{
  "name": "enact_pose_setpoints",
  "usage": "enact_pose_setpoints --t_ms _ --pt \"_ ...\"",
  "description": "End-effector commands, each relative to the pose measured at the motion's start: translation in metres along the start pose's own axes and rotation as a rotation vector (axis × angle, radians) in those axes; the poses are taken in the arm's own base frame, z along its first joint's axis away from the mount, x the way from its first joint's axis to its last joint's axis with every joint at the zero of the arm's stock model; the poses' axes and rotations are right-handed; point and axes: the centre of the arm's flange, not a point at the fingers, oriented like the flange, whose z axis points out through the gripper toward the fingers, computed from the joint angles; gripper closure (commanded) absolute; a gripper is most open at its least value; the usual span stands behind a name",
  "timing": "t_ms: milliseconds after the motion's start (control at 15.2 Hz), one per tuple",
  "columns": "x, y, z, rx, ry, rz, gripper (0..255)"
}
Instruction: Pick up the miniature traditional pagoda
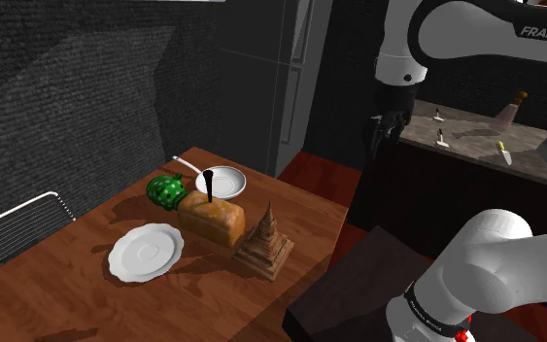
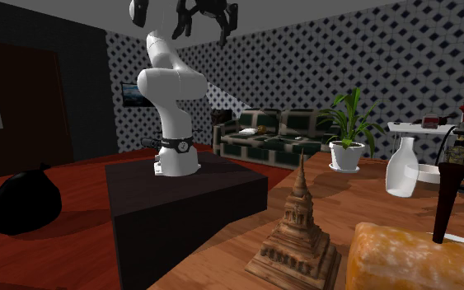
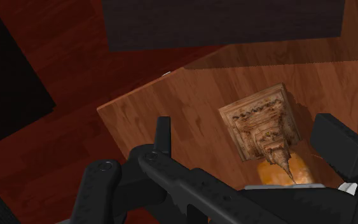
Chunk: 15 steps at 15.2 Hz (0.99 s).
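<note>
The gripper (image 3: 246, 135), fingers spread wide, hangs high and well off to one side of the pagoda (image 3: 261, 119), which stands upright on the table (image 3: 165, 105) just beside the bread (image 1: 213, 222).

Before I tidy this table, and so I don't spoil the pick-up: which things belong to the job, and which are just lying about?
Belongs to the job:
- brown pagoda
- gripper, open and holding nothing

Just lying about:
- bread loaf, beside the pagoda
- white plate
- white bowl
- green spotted object

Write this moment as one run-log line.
stage: pre-grasp | gripper: open, high, off to one side of pagoda | pagoda: upright on table, not held
</note>
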Motion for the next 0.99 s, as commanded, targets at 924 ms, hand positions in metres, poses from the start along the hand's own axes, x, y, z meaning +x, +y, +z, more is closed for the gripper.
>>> enact_pose_setpoints --t_ms 924 --pt "0.187 -0.056 0.113 0.076 -0.335 -0.038 0"
